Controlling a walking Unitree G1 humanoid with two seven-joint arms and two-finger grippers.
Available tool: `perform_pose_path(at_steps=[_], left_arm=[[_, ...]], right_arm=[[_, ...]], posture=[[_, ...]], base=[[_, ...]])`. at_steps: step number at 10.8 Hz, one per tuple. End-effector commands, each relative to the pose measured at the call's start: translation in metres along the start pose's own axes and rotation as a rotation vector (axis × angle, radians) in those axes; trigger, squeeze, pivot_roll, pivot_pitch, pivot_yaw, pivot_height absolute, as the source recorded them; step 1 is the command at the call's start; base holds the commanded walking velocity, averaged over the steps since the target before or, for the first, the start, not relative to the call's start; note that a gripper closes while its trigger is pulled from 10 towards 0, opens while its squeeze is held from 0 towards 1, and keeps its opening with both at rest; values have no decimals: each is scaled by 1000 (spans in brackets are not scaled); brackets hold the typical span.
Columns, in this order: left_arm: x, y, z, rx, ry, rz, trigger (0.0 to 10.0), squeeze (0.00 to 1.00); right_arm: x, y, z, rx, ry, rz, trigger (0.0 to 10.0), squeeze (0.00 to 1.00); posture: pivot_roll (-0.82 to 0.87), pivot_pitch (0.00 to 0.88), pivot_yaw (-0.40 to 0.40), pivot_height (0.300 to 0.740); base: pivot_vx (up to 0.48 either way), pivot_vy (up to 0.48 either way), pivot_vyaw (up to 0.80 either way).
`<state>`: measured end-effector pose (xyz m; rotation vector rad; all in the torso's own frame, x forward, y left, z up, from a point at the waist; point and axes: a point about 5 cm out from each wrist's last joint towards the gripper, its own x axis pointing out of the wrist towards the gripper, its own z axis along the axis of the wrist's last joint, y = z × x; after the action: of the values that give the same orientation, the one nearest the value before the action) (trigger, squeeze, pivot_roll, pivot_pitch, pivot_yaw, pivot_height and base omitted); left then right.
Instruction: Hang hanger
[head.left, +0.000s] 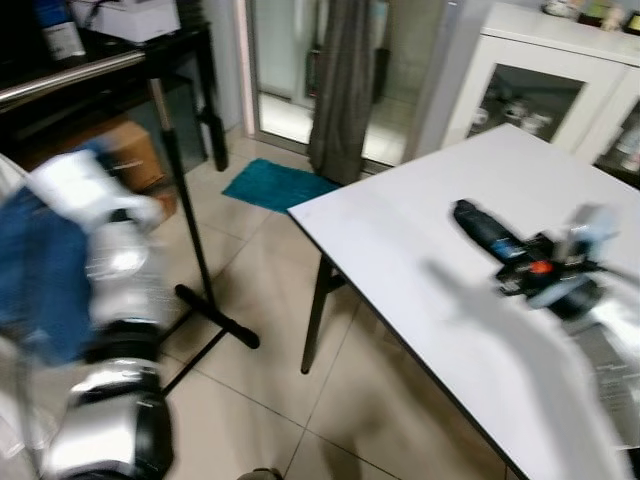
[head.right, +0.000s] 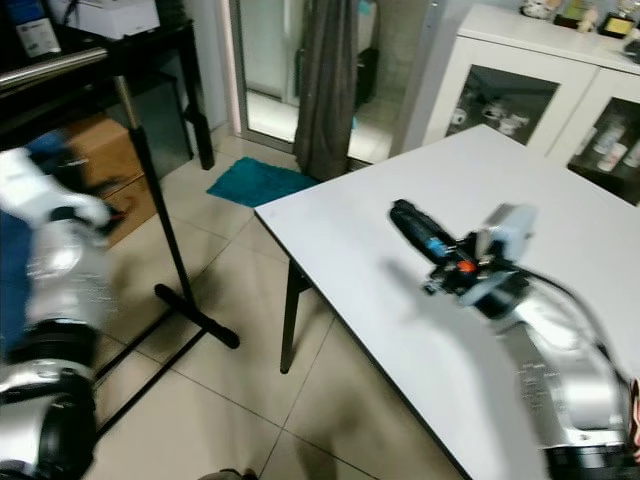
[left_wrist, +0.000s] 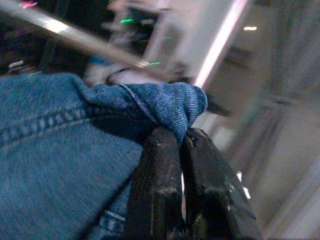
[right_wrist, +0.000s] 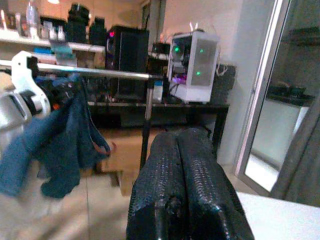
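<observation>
**Q:** While the head views are blurred, what sits at the far left?

**A:** The left gripper (left_wrist: 182, 150), raised beside a clothes rack rail (right_wrist: 90, 71). Its two black fingers (left_wrist: 155, 180) are pressed together, pinching a fold of blue denim garment (left_wrist: 60, 150). The fold bulges out just past the fingertips, and the rest of the cloth hangs back along the fingers' side. No hanger can be made out under the denim, so its long axis and heading cannot be told. In the right wrist view the garment droops downward below the rail, near the white wrist housing.

**Q:** And the rail?

**A:** A silver bar running level, just beyond the pinched fold. Its dark upright post (head.left: 185, 190) drops to a floor foot on beige tiles (head.left: 270, 390).

**Q:** Moving right?

**A:** A teal mat (head.left: 278, 185) by a glass door, then a white table (head.left: 420, 250).

**Q:** The other arm?

**A:** The right gripper (head.right: 412, 222) hovers over the table, fingers closed against each other with nothing between them, pointing toward the rack.
</observation>
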<state>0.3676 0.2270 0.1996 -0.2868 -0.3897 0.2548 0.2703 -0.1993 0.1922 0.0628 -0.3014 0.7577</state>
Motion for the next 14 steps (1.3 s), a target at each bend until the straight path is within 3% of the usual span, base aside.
perform_pose_path(at_steps=[1, 2, 3, 13, 14], left_arm=[[3, -13, 13, 22, -71, -69, 0, 0], [2, -27, 18, 5, -110, -151, 0, 0], [2, -30, 19, 4, -116, -168, 0, 0], [2, -30, 19, 4, -116, -168, 0, 0], [4, -48, 32, -12, -146, -299, 7961, 0]], right_arm=[[1, -3, 5, -35, -13, -18, 10000, 0], [3, -1, -3, -21, -10, -47, 10000, 0], [3, 0, -5, -22, -6, -46, 10000, 0], [3, 0, -5, -22, -6, -46, 10000, 0], [5, 4, -36, -24, 91, -141, 10000, 0]], posture=[[90, 26, 13, 740], [93, 27, 13, 740], [93, 27, 14, 740], [93, 27, 14, 740], [92, 25, 7, 740]], base=[[0, 0, 0], [0, 0, 0], [0, 0, 0], [0, 0, 0], [0, 0, 0]])
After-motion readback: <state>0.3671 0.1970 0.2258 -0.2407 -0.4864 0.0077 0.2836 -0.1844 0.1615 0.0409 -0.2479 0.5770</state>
